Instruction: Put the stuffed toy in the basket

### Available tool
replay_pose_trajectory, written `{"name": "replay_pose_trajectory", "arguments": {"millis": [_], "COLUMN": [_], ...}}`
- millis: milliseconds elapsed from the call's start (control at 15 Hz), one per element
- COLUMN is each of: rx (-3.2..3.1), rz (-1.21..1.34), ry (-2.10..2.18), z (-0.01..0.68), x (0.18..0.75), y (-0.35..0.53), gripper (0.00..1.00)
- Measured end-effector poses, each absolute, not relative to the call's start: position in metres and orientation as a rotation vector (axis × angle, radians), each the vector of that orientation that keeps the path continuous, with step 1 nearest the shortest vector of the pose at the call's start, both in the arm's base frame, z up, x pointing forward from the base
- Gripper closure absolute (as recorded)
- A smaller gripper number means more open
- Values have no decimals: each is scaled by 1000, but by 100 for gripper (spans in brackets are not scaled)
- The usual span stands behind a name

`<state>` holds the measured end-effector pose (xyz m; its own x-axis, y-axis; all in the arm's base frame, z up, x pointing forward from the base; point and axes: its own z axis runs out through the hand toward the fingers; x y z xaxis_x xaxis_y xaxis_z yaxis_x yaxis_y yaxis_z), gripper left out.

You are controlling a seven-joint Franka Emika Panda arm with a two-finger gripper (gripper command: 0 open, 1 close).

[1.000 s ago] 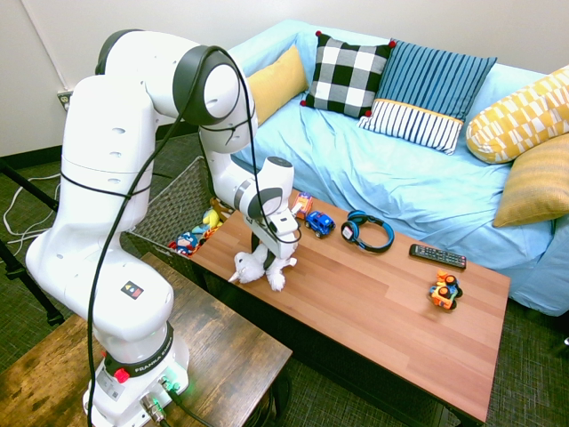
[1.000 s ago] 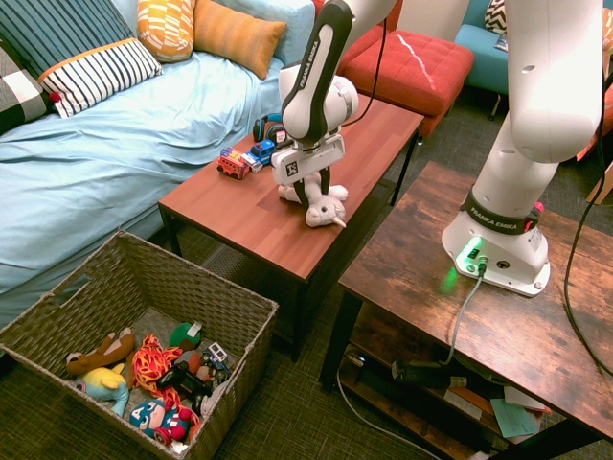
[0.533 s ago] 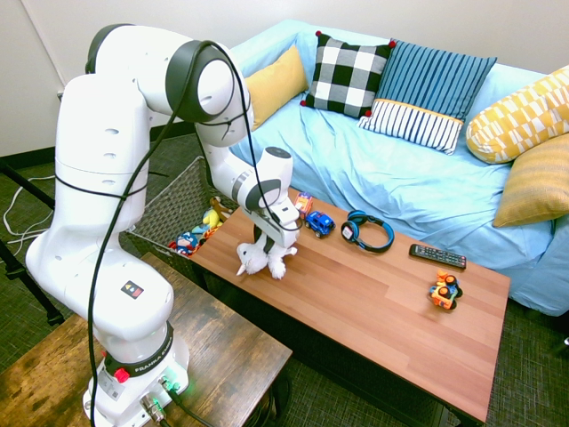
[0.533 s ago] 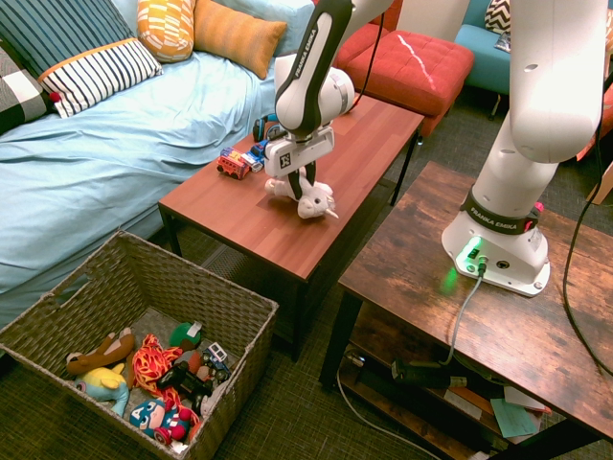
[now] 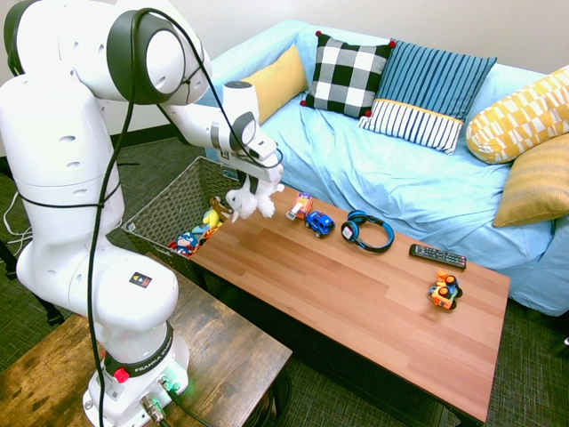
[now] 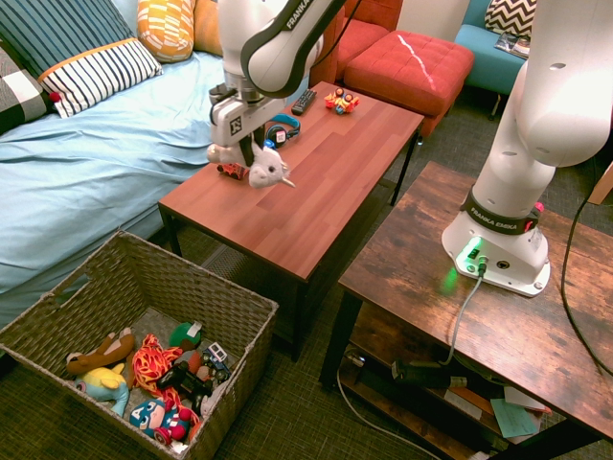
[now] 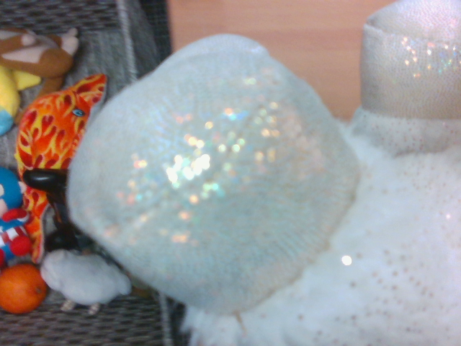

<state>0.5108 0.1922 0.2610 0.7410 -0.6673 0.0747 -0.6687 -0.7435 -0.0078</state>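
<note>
A white fluffy stuffed toy (image 5: 248, 201) hangs in the air from my gripper (image 5: 252, 181), which is shut on its upper part. It dangles above the end of the wooden table (image 5: 356, 294) that lies nearest the basket (image 5: 169, 206). From the other side, the stuffed toy (image 6: 259, 170) hangs under the gripper (image 6: 240, 148), well above the tabletop. The big grey basket (image 6: 232, 305) stands on the floor beside that table end, with several colourful toys inside. In the wrist view the stuffed toy (image 7: 216, 180) fills most of the picture, with basket toys showing beyond it.
Two small toy cars (image 5: 310, 219), blue headphones (image 5: 367, 231), a remote (image 5: 437, 256) and an orange toy vehicle (image 5: 444, 291) lie on the table. A light blue sofa (image 5: 400, 178) with cushions runs behind it. A red ottoman (image 6: 407, 67) stands past the table's far end.
The gripper has lifted the stuffed toy off the tabletop and carried it up and towards the basket end of the table. The arm's upper joints have swung with it.
</note>
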Motion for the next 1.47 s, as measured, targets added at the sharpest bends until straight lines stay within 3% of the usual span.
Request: {"name": "replay_pose_trajectory", "arguments": {"millis": [333, 533, 1067, 1133, 1467], "rx": [2992, 3003, 3082, 3081, 3072], "rz": [143, 132, 9, -22, -95], "ry": [-939, -918, -868, -867, -859], "z": [266, 254, 117, 96, 65], "x": [526, 528, 535, 540, 564], "y": [325, 337, 441, 446, 455], "gripper": [100, 100, 100, 0, 0]}}
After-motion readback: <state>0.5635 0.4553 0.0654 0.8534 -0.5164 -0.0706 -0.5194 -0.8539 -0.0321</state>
